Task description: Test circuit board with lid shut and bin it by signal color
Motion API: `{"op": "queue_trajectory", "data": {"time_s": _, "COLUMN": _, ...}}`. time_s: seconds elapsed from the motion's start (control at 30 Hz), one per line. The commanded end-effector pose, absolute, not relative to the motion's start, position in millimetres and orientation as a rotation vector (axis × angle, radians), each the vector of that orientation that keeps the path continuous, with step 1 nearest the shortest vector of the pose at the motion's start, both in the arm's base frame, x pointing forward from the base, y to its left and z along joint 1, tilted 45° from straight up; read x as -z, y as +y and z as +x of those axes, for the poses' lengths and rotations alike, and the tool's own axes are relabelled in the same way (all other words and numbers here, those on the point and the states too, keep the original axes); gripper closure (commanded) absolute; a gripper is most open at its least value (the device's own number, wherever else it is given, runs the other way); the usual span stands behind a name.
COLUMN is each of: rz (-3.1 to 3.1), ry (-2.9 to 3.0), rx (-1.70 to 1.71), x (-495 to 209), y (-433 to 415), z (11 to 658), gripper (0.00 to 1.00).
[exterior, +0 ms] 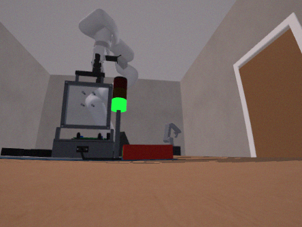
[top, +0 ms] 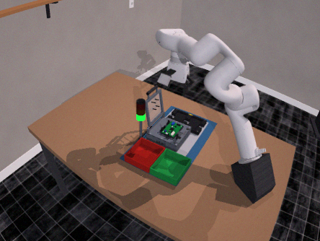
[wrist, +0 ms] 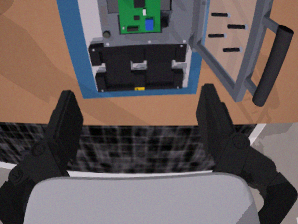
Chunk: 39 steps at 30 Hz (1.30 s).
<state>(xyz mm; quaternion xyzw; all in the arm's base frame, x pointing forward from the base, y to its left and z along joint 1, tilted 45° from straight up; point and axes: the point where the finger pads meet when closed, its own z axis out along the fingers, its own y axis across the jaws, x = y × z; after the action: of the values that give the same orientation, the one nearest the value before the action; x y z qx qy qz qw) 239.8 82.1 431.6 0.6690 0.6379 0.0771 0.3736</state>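
One tower glowing green, one tester with its lid standing open, one board, one tray, and two bins, red and green, sit on a blue mat near the middle of the counter. The board lies face up in the tester. The end effector is released, fingers spread wide with nothing between them. It hangs above the counter's far edge, well apart from the board, with the tray between them.
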Motion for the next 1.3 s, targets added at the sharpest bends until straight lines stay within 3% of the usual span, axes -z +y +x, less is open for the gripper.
{"op": "queue_trajectory", "data": {"time_s": 0.0, "rz": 1.711, "ry": 1.633, "rx": -0.199, "x": -424, "y": 78, "z": 246, "gripper": 0.00}}
{"op": "queue_trajectory", "data": {"time_s": 1.27, "rz": 1.711, "ry": 1.633, "rx": -0.199, "x": -303, "y": 9, "z": 346, "gripper": 0.00}}
